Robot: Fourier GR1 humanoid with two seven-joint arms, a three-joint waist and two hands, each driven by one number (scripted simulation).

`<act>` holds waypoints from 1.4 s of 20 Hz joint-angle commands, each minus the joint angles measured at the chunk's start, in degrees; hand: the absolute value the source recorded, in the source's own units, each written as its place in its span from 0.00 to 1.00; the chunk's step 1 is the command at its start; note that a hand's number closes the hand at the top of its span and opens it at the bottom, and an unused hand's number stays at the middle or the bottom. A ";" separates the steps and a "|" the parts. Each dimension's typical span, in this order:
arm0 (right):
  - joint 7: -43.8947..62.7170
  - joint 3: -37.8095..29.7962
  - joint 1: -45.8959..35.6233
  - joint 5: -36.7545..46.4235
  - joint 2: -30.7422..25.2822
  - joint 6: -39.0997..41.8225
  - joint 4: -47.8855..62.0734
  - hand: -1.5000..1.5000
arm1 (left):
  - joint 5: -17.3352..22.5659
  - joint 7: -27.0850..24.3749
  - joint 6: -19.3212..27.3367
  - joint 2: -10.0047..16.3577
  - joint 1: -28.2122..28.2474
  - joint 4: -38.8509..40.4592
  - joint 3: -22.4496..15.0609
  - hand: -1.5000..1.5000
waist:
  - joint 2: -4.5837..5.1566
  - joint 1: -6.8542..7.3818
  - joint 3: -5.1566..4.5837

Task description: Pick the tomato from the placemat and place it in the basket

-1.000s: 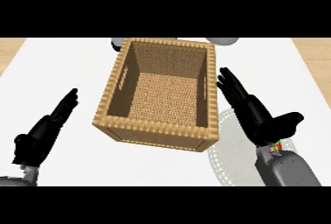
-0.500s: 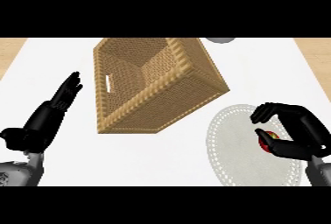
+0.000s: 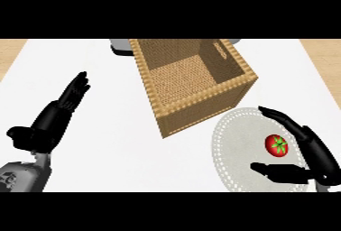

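Observation:
A red tomato [image 3: 277, 145] with a green stem lies on the round pale grey placemat [image 3: 234, 149] at the lower right. My right hand [image 3: 314, 151] is open around it, fingers arched over its far side and thumb near the mat's front, touching nothing. The woven basket [image 3: 193, 90] stands left of and behind the mat, turned at an angle, its near corner clear of the mat's edge. My left hand [image 3: 58, 115] is open at the left, fingers straight and pointing away.
A grey rounded object [image 3: 120, 45] shows behind the basket's far left corner. The white counter [image 3: 106, 149] spreads between my left hand and the basket. A wooden floor edge [image 3: 13, 49] shows at the far left and right.
The basket now looks turned the other way. My right hand has opened and spread, uncovering the tomato on the mat. The left hand stayed open.

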 commanded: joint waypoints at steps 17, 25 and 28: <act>37.93 -16.95 3.04 -6.83 -34.61 31.97 -23.37 0.00 | -2.71 0.90 0.30 -2.67 -1.03 0.16 -0.23 0.50 | 0.09 0.27 0.03; 34.71 -28.08 8.69 -4.47 -26.52 38.12 -23.43 0.00 | -3.14 0.45 -3.85 -2.35 2.61 -3.34 2.99 0.50 | 0.16 1.14 0.11; 29.63 -30.09 11.61 0.88 -22.70 38.34 -24.71 0.00 | -3.55 3.50 -4.01 -4.32 0.68 -3.21 1.76 0.50 | 0.16 0.89 0.14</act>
